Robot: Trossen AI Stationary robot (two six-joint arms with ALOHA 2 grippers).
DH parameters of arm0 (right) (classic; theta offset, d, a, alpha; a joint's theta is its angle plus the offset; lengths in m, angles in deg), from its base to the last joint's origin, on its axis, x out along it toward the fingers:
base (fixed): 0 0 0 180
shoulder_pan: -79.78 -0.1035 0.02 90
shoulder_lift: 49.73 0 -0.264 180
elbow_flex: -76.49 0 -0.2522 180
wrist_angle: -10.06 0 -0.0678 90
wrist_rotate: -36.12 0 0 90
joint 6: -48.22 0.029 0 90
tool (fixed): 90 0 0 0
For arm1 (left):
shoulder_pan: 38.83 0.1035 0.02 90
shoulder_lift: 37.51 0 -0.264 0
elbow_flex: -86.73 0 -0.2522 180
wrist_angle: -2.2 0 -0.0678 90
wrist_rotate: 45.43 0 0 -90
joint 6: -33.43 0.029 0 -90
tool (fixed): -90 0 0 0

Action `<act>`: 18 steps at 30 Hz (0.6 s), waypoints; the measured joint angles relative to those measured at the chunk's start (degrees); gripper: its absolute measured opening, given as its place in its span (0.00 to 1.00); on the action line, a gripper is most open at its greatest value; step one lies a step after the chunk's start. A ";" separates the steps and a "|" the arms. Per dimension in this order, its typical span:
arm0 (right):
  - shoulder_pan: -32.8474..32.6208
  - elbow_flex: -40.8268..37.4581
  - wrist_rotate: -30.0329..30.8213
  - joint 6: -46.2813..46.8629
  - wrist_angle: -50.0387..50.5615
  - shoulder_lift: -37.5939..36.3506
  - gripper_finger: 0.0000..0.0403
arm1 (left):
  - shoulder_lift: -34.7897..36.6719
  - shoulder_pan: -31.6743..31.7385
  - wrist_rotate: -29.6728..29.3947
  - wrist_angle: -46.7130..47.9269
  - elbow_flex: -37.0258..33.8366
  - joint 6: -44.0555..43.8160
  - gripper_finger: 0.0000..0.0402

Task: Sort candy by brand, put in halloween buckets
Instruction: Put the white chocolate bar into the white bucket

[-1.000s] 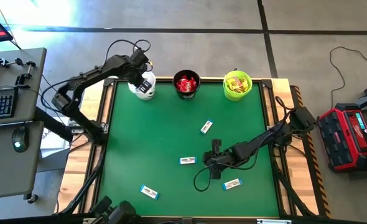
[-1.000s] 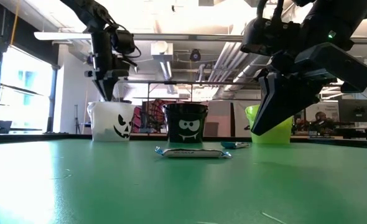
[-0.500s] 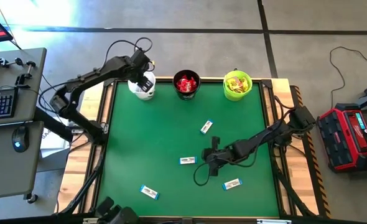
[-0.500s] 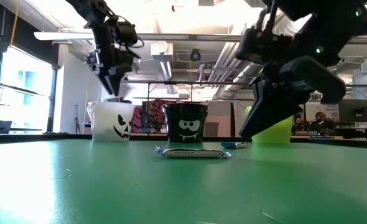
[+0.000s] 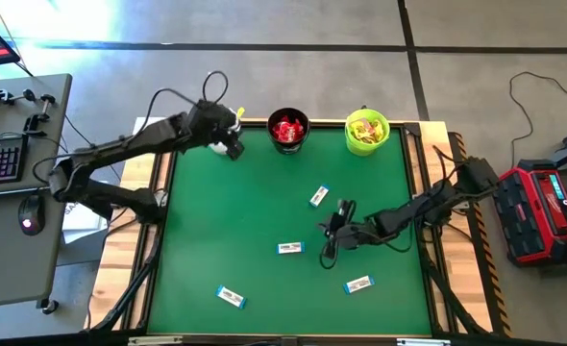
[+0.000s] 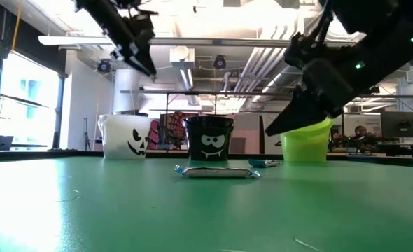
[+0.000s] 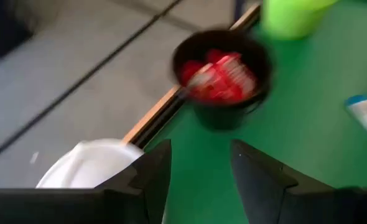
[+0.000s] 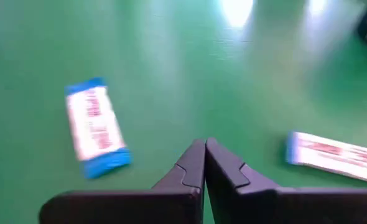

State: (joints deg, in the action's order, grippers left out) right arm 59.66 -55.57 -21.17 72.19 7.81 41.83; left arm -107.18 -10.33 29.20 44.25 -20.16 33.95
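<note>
the left gripper (image 7: 196, 180), open and empty, has swung off the white bucket (image 7: 90, 165); the right gripper (image 8: 204, 163), pinched shut and empty, hovers between two bars (image 8: 96, 135), so four remain.

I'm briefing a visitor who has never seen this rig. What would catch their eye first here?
Probably the three halloween buckets along the table's far edge: the white bucket, the black bucket full of red candy, the lime green bucket with yellow-and-pink candy. Next, four white-and-blue bars scattered on the green table, the right gripper shut among them, the left gripper open by the white bucket.
</note>
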 joint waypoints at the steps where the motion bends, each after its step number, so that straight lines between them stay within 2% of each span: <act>1: 0.76 0.27 0.13 -0.09 1.39 -0.07 0.01 | 0.96 -1.74 -0.07 -1.50 -0.81 0.20 0.39; 4: 3.09 2.39 0.08 -2.44 6.56 0.71 0.06 | 3.86 -6.66 -0.01 -6.13 -3.96 3.04 0.39; 9: 6.12 5.55 0.28 -8.91 11.80 3.28 0.24 | 7.05 -12.95 -0.23 -13.63 -9.79 7.46 0.39; 12: 7.44 6.67 1.20 -12.34 13.08 4.38 0.32 | 8.34 -16.09 -0.25 -17.05 -12.69 7.67 0.39; 15: 8.27 7.40 1.66 -15.46 13.78 5.55 0.33 | 8.96 -18.72 -0.23 -19.21 -14.83 6.95 0.39; 18: 8.84 8.14 1.33 -18.70 13.70 6.77 0.30 | 8.92 -20.86 -0.25 -19.15 -15.57 5.80 0.39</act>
State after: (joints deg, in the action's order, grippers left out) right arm 68.50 -47.43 -19.83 53.49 21.51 48.60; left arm -98.25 -31.19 28.95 25.10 -35.73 39.75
